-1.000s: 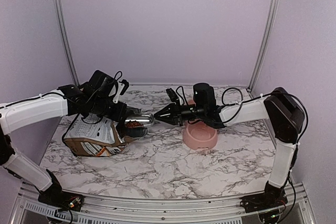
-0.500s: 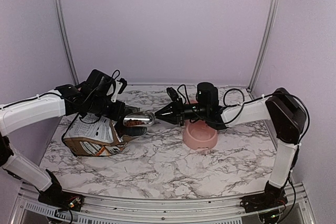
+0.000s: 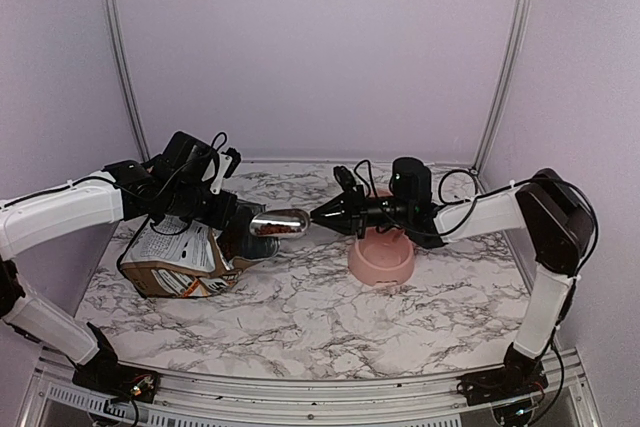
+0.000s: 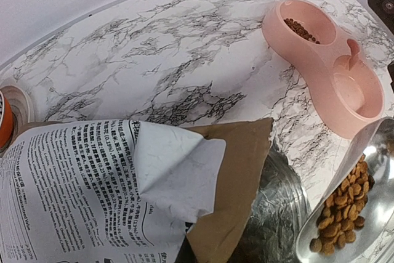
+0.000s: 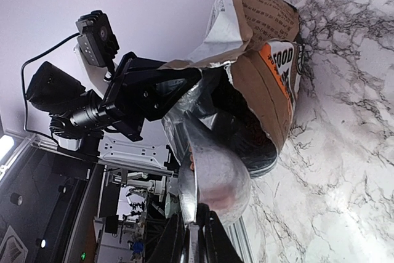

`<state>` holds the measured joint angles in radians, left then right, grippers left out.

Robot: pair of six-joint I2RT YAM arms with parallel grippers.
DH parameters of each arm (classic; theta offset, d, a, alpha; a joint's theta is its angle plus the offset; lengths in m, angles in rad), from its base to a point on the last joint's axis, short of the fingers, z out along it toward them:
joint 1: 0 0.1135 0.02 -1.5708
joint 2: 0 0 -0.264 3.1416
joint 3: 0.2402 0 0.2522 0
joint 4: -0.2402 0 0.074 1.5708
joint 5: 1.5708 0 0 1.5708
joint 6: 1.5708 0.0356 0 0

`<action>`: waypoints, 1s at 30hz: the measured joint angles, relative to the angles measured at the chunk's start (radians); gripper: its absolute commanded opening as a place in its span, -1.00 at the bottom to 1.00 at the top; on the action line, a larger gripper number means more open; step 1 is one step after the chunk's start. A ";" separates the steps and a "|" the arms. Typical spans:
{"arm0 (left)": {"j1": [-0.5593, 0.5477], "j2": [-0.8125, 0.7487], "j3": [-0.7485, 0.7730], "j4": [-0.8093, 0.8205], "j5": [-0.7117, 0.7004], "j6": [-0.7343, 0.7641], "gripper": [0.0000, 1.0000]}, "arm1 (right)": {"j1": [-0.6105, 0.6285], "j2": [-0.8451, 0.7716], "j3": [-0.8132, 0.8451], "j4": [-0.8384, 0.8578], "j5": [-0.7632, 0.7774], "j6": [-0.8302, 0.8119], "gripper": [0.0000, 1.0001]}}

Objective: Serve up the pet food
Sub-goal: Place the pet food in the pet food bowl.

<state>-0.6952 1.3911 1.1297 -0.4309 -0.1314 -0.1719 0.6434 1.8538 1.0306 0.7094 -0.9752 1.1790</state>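
The pet food (image 4: 340, 212), small brown kibble pellets, lies in a heap in the lower part of a metal scoop (image 3: 279, 223). A second small portion of kibble (image 4: 301, 28) sits in one compartment of the pink double bowl (image 3: 382, 261).

The scoop is off the table, just outside the bag's mouth and between the bag (image 3: 178, 263) and the pink double bowl. The right gripper (image 3: 319, 215) is clamped on the scoop's handle, with the scoop bowl pointing toward the bag.

The bag lies on its side with its foil-lined mouth facing the pink double bowl. In the right wrist view, the left gripper (image 5: 165, 92) pinches the upper rim of the bag and holds the mouth open.

Bag and bowl rest on the marble-patterned table (image 3: 300, 322). An orange-red item on a small dish (image 4: 13, 104) stands just behind the bag.
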 measured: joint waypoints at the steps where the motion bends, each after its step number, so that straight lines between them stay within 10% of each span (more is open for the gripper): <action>1: 0.000 0.000 0.000 0.000 0.000 0.000 -1.00 | -0.010 -0.007 -0.010 0.001 -0.003 0.003 -1.00; 30: 0.000 0.000 -0.002 0.001 0.002 0.000 -1.00 | -0.420 -0.458 -0.251 -0.523 0.008 -0.320 -1.00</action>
<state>-0.6952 1.3911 1.1282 -0.4301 -0.1299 -0.1719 0.2234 1.3960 0.7792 0.1867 -0.9672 0.8585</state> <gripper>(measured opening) 0.007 0.110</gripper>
